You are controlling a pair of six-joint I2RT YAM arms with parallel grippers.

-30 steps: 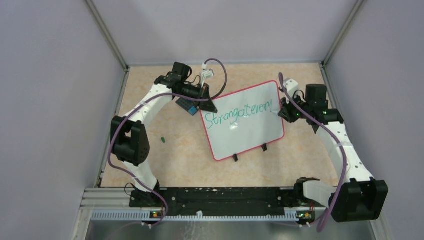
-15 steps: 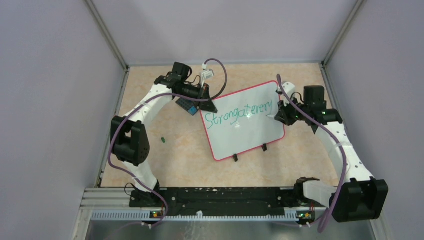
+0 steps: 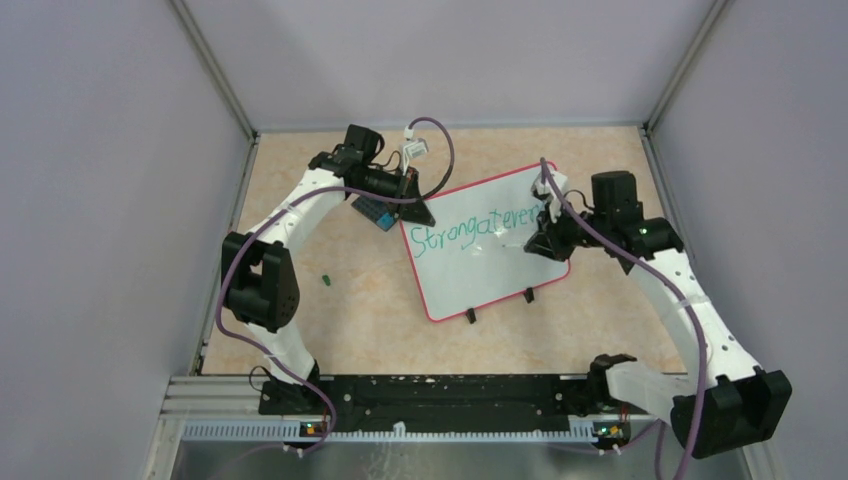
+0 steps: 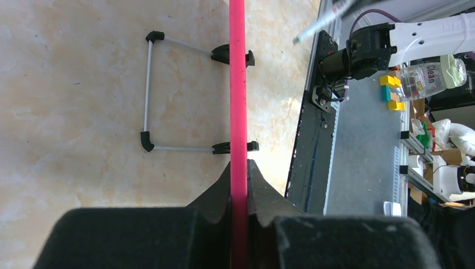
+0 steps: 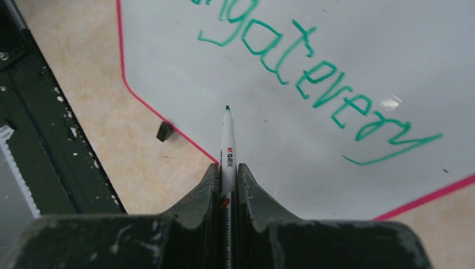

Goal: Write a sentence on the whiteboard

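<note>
The whiteboard (image 3: 480, 275) stands tilted on black feet, with green writing "Strongatevery" (image 3: 480, 227) along its top. My left gripper (image 3: 415, 212) is shut on its red-pink rim at the upper left corner; in the left wrist view the rim (image 4: 237, 95) runs straight between the jaws of that gripper (image 4: 239, 168). My right gripper (image 3: 540, 242) is over the board's right part, shut on a white marker (image 5: 227, 143). The marker's green tip points at blank board (image 5: 347, 185) below the writing. I cannot tell if the tip touches. The right gripper (image 5: 227, 168) has its jaws tight on the marker's barrel.
A small dark-grey plate with blue blocks (image 3: 376, 211) lies just left of the board, under my left arm. A small green object (image 3: 326, 279) lies on the table to the left. A black rail (image 3: 430, 392) runs along the near edge. Walls close in on three sides.
My right gripper has moved left with the marker, from the board's right edge to over the board below the end of the writing. The left arm and the board have not moved.
</note>
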